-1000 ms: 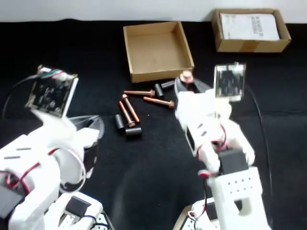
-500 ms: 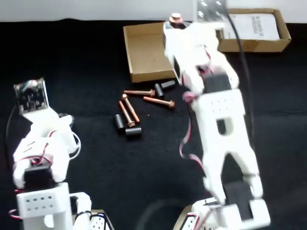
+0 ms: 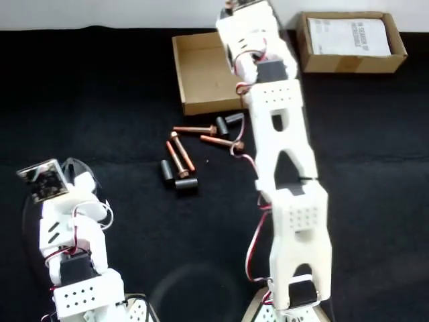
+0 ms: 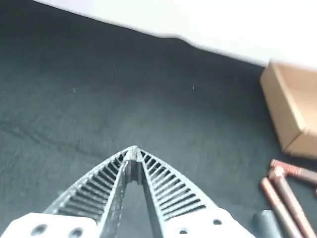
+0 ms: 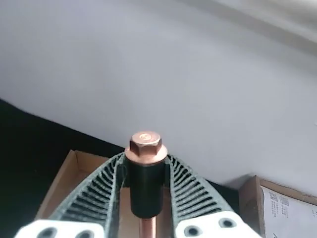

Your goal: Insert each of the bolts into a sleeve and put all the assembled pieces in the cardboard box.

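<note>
As the sleeved bolt [image 5: 144,144] belongs in the box [image 3: 201,74] at 12 o'clock, the right gripper [image 5: 144,163] clamps it above, while the left gripper [image 4: 132,151] sits pinched together, empty, at 8 o'clock.

Black table [image 3: 100,80]: bolts [image 3: 179,155], sleeves [image 3: 186,185], cardboard box [image 3: 194,106], second box [image 3: 348,64]

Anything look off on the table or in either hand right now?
Nothing stands out. The right hand grips a sleeved bolt at the cardboard box; loose bolts and sleeves lie beside it.
</note>
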Motion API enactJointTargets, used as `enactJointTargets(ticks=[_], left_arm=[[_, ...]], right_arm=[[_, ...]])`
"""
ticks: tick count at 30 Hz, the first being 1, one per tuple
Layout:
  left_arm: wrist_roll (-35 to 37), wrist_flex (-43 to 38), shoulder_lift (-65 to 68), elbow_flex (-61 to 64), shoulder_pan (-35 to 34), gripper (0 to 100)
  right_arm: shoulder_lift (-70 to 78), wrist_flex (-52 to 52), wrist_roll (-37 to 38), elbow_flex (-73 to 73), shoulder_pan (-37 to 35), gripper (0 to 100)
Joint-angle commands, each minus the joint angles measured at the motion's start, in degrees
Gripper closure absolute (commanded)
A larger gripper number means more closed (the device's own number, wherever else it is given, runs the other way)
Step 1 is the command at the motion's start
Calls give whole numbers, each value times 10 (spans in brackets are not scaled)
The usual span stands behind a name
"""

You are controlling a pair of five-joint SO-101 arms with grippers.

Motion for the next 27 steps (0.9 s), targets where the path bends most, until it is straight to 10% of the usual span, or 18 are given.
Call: enactJointTargets(ticks=[1, 9, 27], left_arm=[[52, 38, -10, 15, -15, 991], [101, 142, -15, 15, -17, 991], [98, 145, -16, 15, -16, 991]], right_arm=[[70, -14, 25, -109, 11, 991], [246, 3, 25, -239, 8, 991], [261, 413, 30, -398, -31, 734]])
